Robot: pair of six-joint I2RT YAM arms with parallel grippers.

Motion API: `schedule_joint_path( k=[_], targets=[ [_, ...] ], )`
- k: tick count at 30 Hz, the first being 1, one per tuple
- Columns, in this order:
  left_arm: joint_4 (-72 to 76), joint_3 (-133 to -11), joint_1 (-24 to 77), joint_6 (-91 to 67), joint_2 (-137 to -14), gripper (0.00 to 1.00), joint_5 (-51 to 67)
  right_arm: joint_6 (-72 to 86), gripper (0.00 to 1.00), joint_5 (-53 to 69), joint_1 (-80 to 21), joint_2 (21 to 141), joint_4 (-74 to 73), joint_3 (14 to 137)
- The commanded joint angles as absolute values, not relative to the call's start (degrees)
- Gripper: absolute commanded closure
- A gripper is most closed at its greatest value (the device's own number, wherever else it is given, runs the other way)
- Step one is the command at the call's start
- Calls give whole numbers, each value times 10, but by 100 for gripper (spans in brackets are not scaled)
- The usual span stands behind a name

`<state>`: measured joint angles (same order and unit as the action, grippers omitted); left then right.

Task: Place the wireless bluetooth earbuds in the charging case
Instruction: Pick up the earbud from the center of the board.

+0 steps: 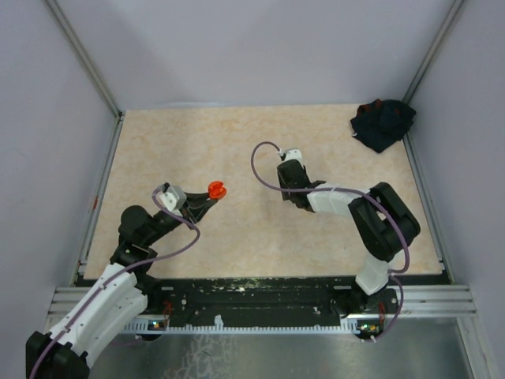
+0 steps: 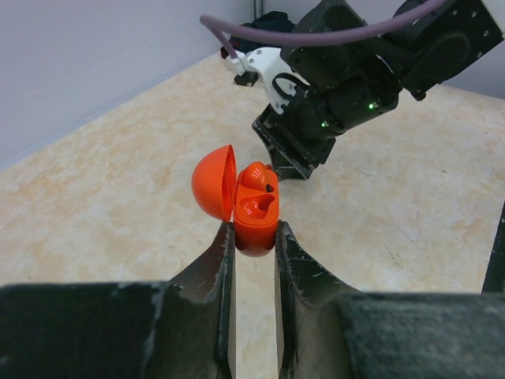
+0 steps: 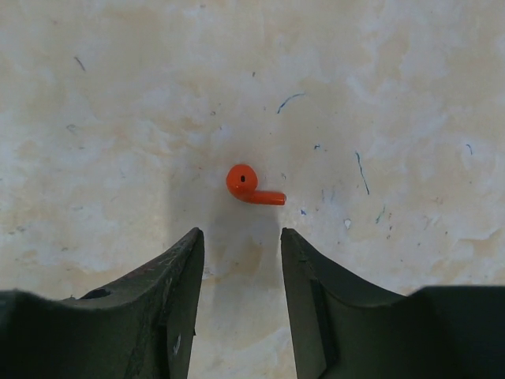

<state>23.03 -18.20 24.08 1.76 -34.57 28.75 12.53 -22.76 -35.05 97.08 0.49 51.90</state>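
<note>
My left gripper [image 2: 254, 229] is shut on the base of an orange charging case [image 2: 254, 217] and holds it above the table. The case's lid [image 2: 215, 181] hangs open to the left. One orange earbud [image 2: 256, 175] seems to sit in its far slot. In the top view the case [image 1: 216, 189] is left of centre. Another orange earbud [image 3: 252, 187] lies on the table, stem pointing right, just beyond the tips of my right gripper [image 3: 241, 237]. That gripper points down, open, with nothing between its fingers. The top view hides this earbud under the right gripper [image 1: 292, 185].
A dark crumpled cloth [image 1: 383, 122] lies at the table's back right corner. Grey walls close in the beige table [image 1: 237, 142] on three sides, and a metal rail [image 1: 260, 296] runs along the near edge. The right arm's fingers [image 2: 288, 154] stand well to the right of the held case.
</note>
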Motion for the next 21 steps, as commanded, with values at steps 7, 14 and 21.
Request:
schedule_joint_path(
  k=[7,14,21],
  targets=[
    [234,-205,233,14,-345,100,298,113,62,-227,-338,1014,52,567],
    [236,-205,230,11,-349,100,304,108,64,-232,-334,1016,47,579],
    [237,-204,229,10,-349,100,304,113,70,-225,-328,1030,48,585]
  ],
)
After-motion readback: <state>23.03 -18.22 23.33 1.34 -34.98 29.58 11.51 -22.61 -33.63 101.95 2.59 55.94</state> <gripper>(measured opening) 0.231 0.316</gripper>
